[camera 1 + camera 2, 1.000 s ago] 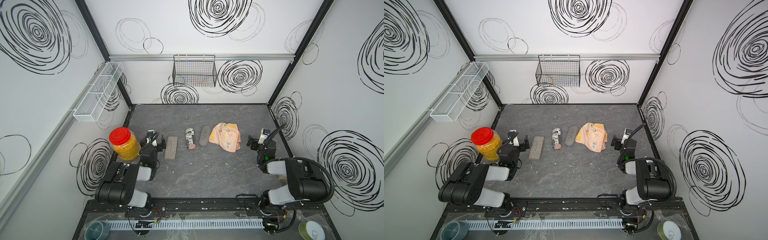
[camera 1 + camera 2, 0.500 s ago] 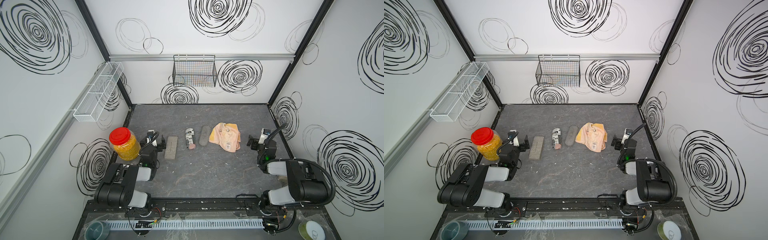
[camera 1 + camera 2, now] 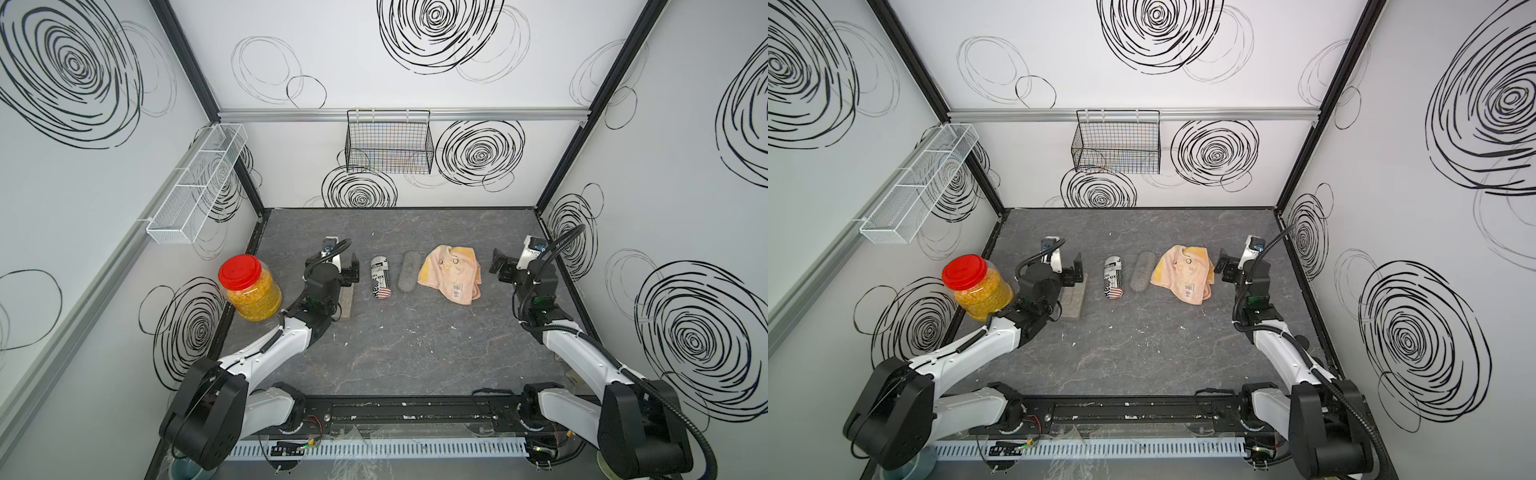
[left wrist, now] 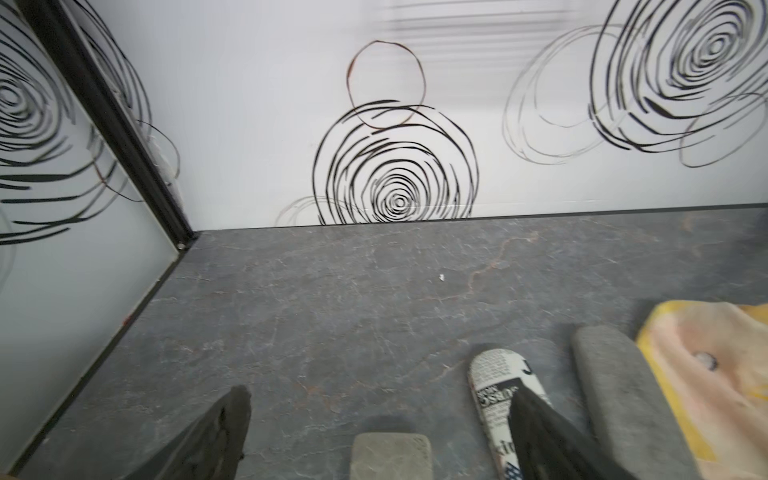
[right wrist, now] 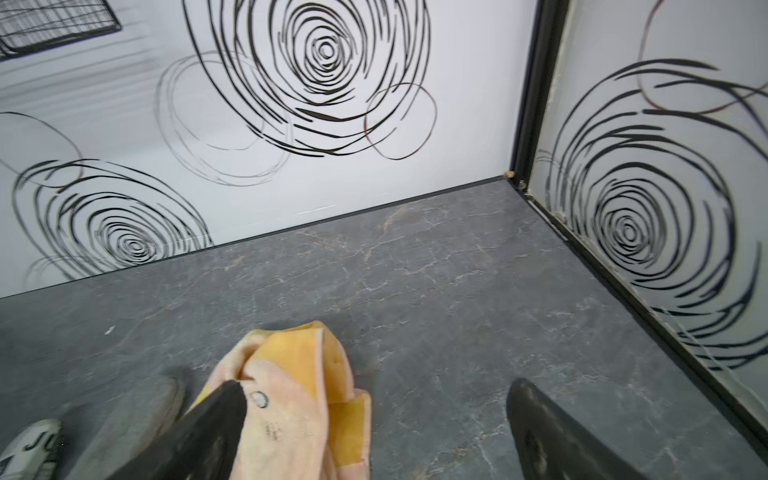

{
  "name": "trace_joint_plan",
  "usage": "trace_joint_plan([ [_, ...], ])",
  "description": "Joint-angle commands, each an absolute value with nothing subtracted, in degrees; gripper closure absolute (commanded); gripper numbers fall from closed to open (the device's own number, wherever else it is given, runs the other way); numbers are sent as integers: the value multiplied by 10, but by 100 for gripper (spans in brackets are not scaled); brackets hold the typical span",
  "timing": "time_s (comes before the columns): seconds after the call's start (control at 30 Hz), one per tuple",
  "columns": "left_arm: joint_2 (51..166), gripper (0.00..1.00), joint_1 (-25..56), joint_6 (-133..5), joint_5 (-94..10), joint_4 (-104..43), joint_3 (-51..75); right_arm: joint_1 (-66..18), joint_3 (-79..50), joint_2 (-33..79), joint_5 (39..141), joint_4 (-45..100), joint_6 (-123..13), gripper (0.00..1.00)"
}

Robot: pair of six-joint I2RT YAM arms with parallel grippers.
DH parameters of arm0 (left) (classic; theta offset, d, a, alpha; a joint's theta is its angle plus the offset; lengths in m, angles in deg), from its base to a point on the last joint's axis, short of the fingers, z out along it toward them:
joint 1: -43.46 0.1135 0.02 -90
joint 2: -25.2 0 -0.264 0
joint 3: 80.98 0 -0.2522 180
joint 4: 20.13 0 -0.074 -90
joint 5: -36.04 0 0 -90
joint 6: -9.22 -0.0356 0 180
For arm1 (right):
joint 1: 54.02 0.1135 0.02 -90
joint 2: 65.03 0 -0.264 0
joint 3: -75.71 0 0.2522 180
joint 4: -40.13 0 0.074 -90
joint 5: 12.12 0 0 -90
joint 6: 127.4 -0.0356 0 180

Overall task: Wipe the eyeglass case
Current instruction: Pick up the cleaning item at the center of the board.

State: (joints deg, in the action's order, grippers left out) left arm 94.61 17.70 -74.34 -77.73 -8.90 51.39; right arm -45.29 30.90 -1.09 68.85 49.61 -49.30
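Both arms moving; grey eyeglass case (image 3: 409, 272) beside cloth (image 3: 451, 275)

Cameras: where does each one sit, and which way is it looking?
Top views: high over the near edge, looking down at the whole table; the left arm and right arm show.
Left wrist: on the left arm, looking toward the back wall; the open left tool shows.
Right wrist: on the right arm, looking toward the back right corner; the open right tool shows.
Shared: both wrist views catch the gray case and the towel.
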Motion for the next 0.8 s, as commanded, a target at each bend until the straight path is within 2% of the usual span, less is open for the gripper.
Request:
trace_joint_plan([
  [0.0, 938, 1, 111, -667, -796, -171, 500, -434, 271, 10, 714, 410, -516, 0],
  [0.13, 935, 1, 57, -595, -791, -177, 509, -429, 198, 86, 791, 358, -524, 0],
  [0.23, 921, 1, 53, -551, -770, -182, 524, -404, 146, 146, 784, 320, -522, 1],
  [0.5, 844, 1, 111, -472, -671, -175, 589, -342, 35, 284, 755, 253, -504, 11],
  [0.77, 790, 1, 136, -468, -638, -188, 629, -315, -29, 359, 715, 212, -503, 14],
])
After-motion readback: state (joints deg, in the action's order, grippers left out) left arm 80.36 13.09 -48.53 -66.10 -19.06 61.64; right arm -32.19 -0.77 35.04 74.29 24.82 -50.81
